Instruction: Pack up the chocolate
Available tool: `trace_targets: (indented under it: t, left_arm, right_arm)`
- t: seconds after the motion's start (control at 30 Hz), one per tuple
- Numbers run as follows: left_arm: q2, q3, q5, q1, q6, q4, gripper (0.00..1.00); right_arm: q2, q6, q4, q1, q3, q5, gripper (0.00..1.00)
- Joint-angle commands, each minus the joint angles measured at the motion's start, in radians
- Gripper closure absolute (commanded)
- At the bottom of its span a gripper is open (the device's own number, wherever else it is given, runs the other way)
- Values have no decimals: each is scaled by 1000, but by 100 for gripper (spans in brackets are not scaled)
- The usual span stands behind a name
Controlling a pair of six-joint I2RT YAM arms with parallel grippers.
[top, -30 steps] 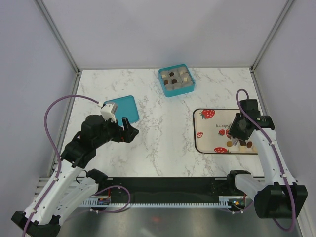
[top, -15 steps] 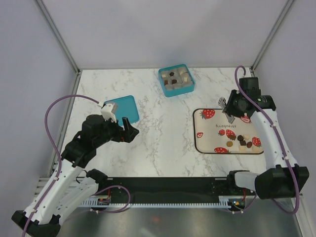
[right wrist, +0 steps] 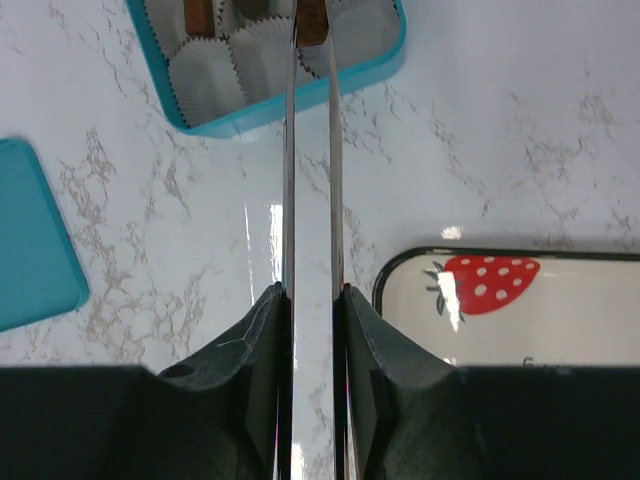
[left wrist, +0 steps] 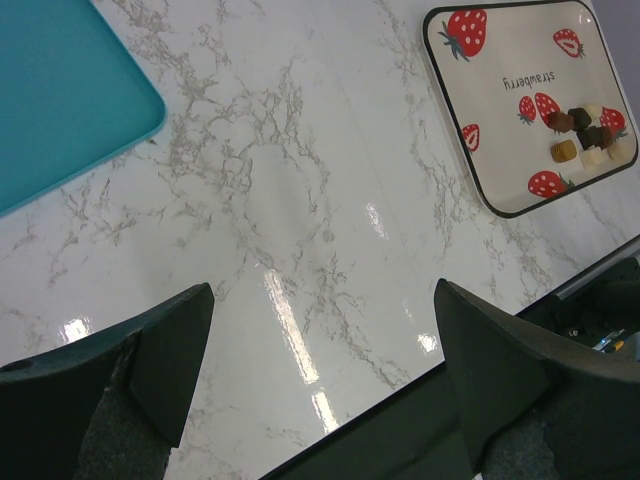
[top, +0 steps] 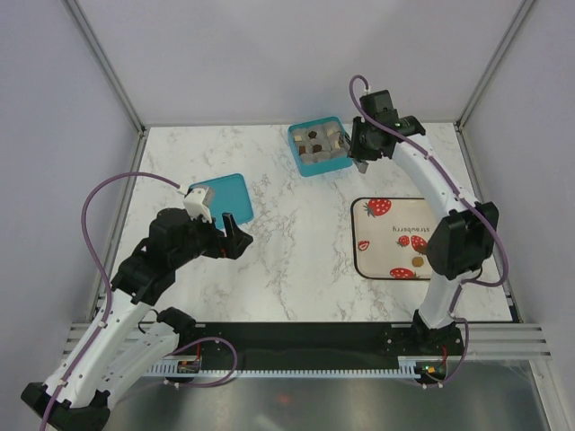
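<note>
Marble (top: 296, 260); pincer's (top: 358, 160) chocolate (right wrist: 312, 28) inside box (right wrist: 385, 55) rim

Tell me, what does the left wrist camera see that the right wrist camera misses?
Only the left wrist view shows the loose chocolates clustered on the strawberry tray, off to the upper right of the open left gripper. Only the right wrist view shows the teal box with its paper cups, and thin fingers pinching a brown chocolate at the box. Both show the marble table, the teal lid and the tray.
</note>
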Motion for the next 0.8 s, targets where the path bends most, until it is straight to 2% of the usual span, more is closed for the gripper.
trace_targets:
  t: [0.0,0.23,0.77]
  left_arm:
    - [7,-1,-12,0,32,21,1]
    - [7,-1,-12,0,32,20,1]
    - [10,-1,-10,0,32,21,1]
  right_arm:
    - [77,-41,29,35,142,49,70]
    - [178,-81,15,49,188,145,70]
    - [247,-104,12,52,162,159,67]
